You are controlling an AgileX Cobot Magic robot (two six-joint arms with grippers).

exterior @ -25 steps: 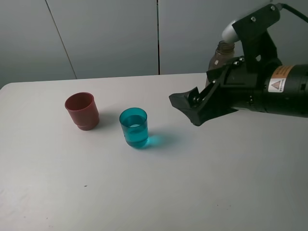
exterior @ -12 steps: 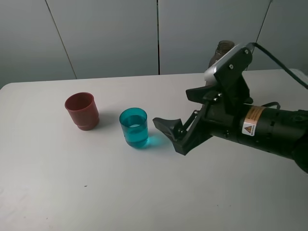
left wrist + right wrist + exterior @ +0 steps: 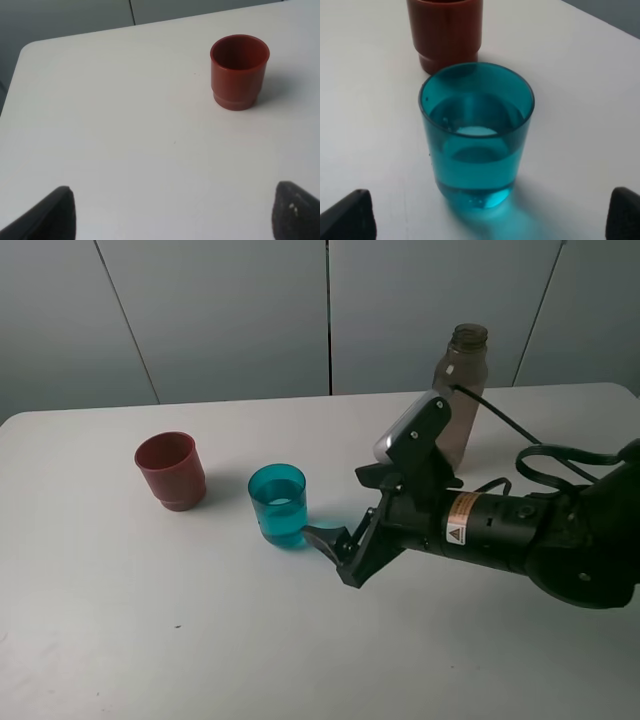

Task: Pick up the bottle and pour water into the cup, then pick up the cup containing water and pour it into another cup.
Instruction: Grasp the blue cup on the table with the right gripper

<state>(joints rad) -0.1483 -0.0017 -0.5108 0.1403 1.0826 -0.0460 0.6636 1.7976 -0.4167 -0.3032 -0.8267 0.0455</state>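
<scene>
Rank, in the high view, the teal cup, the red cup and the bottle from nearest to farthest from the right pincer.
1. Teal cup, just left of the right pincer.
2. Red cup, far left, and bottle, back right: too close to call.

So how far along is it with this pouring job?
First pour looks done: the teal cup holds water and the bottle stands alone at the back. In hand: the open right pincer sits near that cup, not gripping. Left: lifting it and pouring into the red-brown cup.

A bare robot test lab: plain white table [image 3: 150, 640], grey panelled wall [image 3: 220, 310], and a warning-labelled robot arm [image 3: 520, 530].
</scene>
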